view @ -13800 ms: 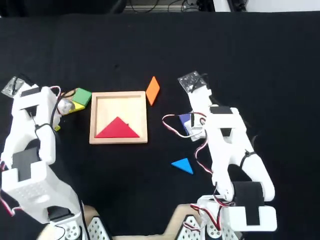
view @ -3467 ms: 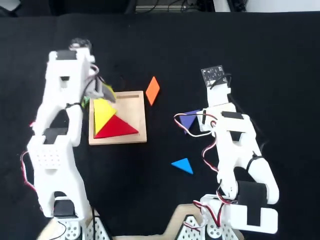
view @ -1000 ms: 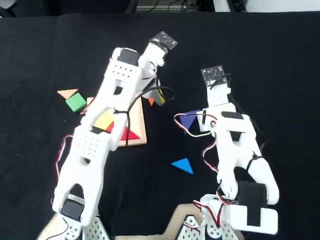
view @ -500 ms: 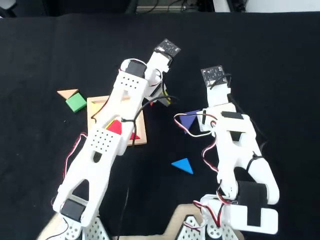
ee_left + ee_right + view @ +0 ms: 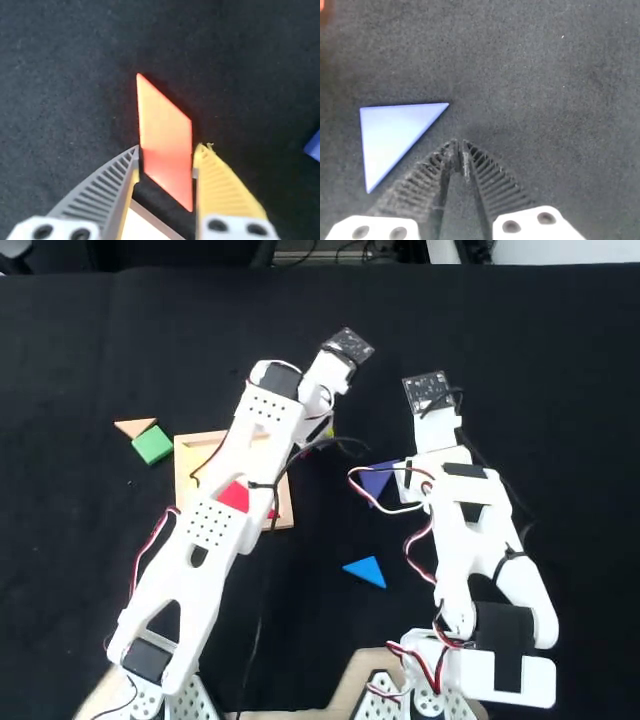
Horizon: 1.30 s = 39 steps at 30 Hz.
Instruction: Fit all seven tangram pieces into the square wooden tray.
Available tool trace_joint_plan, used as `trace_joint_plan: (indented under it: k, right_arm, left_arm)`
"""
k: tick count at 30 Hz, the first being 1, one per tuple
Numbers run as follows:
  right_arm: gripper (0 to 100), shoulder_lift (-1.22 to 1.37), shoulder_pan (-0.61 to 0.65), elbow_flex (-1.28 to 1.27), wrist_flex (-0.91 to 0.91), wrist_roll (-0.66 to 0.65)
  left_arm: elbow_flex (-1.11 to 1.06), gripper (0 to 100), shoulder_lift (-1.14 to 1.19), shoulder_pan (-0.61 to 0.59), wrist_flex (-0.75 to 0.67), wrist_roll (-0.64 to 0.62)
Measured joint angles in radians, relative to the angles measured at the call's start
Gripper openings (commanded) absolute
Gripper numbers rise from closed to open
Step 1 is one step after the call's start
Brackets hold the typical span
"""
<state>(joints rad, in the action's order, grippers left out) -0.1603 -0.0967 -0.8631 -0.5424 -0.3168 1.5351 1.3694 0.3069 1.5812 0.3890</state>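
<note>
The square wooden tray [image 5: 212,446] lies left of centre, with a red piece [image 5: 236,495] in it showing past the left arm, which stretches across it. My left gripper [image 5: 167,151] is beyond the tray's far right corner. Its grey and yellow fingers press the two long sides of the orange parallelogram [image 5: 165,135], which looks flat on the cloth. In the high view the left gripper [image 5: 318,434] covers that piece. My right gripper [image 5: 458,145] is shut and empty, tips beside a violet triangle [image 5: 392,134], also seen as the violet triangle [image 5: 377,478].
A green square [image 5: 153,445] and a tan triangle [image 5: 135,426] lie left of the tray. A blue triangle [image 5: 366,571] lies on the black cloth in front, between the arms. The right arm [image 5: 465,530] stands at right.
The left arm has swung from the tray's left side across it to the right, and its gripper now sits on the orange parallelogram. The right arm has shifted a little to the right.
</note>
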Motion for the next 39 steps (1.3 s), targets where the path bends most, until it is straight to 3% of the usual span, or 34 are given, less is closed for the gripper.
trace_joint_plan:
  k: [10,13,14,21,28,35,39]
  right_arm:
    - [1.1,0.0,0.0,0.0,0.0,0.0]
    - [1.1,0.0,0.0,0.0,0.0,0.0]
    - [1.1,0.0,0.0,0.0,0.0,0.0]
    - [1.1,0.0,0.0,0.0,0.0,0.0]
    - [1.1,0.0,0.0,0.0,0.0,0.0]
    - [1.1,0.0,0.0,0.0,0.0,0.0]
    - [1.1,0.0,0.0,-0.003,0.0,0.0]
  left_arm:
    - [0.012,11,0.0,0.005,0.044,0.0]
    - [0.06,2,0.0,0.02,0.132,0.0]
    - [0.072,3,0.0,0.026,0.146,-0.008]
    - [0.02,5,-0.201,0.043,0.173,-0.236]
    - [-0.313,5,-0.608,0.044,0.175,-0.465]
    - [-0.815,5,-1.048,-0.031,0.173,-0.893]
    - [-1.071,5,-1.22,-0.069,0.083,-0.959]
